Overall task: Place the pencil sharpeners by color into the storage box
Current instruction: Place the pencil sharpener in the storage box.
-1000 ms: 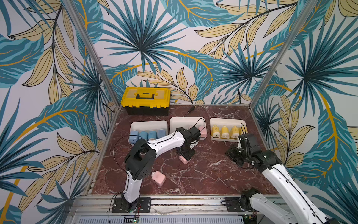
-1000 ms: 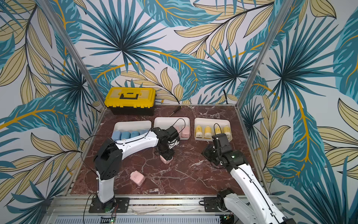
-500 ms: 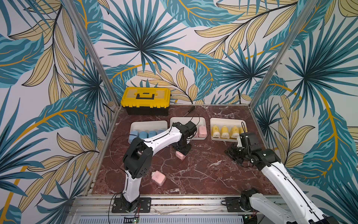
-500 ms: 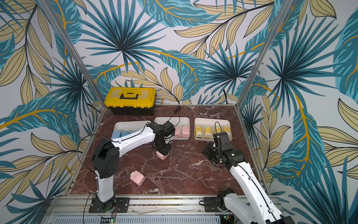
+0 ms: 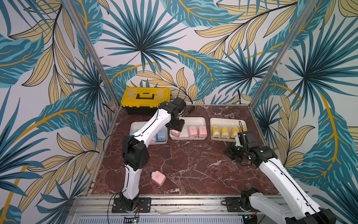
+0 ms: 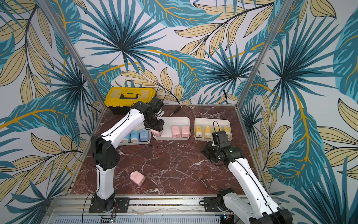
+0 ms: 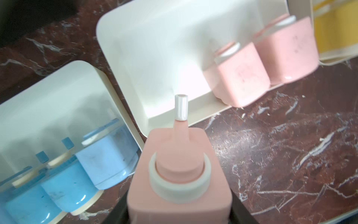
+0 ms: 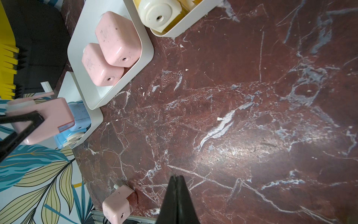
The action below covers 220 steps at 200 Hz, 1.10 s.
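left gripper [image 5: 175, 130] clamps pink sharpener [image 7: 179, 174], right gripper [image 8: 175, 177] (empty) closed

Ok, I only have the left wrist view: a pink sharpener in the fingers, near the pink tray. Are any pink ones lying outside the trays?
Observer: Yes, one loose pink sharpener lies on the table, near the left arm's base.
Operator: Is the right gripper carrying anything?
Observer: No, the right gripper is shut on nothing, near the yellow tray.
Operator: How full is that tray?
Observer: Four yellow sharpeners sit side by side in it.
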Available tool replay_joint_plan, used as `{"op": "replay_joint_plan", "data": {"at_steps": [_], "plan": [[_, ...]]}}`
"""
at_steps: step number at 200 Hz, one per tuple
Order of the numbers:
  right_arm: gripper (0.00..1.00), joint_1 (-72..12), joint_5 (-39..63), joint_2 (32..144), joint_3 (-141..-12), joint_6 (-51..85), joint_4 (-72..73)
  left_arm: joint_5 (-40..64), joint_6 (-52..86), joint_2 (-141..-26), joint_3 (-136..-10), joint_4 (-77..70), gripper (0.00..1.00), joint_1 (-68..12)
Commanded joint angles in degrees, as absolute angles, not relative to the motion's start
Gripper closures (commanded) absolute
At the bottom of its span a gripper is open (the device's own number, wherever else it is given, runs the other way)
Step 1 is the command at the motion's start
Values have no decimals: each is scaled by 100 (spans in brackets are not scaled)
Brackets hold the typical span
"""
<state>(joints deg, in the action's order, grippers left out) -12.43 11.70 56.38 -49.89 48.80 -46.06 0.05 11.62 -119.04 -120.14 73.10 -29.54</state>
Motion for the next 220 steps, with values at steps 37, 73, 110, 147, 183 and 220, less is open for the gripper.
{"op": "replay_joint_plan", "data": {"at_steps": [37, 73, 110, 147, 183, 220], "plan": [[95, -1204, 1241, 5809, -4992, 4808, -4463, 202, 1457, -13117, -13345, 7583, 61, -2585], [95, -1195, 1251, 5860, -4977, 4834, -4407, 238, 1665, -13506, -13576, 7576, 61, -2525], [95, -1187, 1299, 5886, -4870, 4861, -4335, 123, 1841, -13605, -13490, 7585, 62, -2526], [95, -1178, 1335, 5897, -4766, 4878, -4264, 78, 2105, -13570, -13309, 7605, 62, -2530], [95, -1169, 1398, 5862, -4683, 4870, -4193, 38, 2307, -13614, -13220, 7610, 62, -2590], [95, -1144, 1440, 5816, -4641, 4809, -4219, 9, 2480, -13640, -13134, 7594, 62, -2612]]}}
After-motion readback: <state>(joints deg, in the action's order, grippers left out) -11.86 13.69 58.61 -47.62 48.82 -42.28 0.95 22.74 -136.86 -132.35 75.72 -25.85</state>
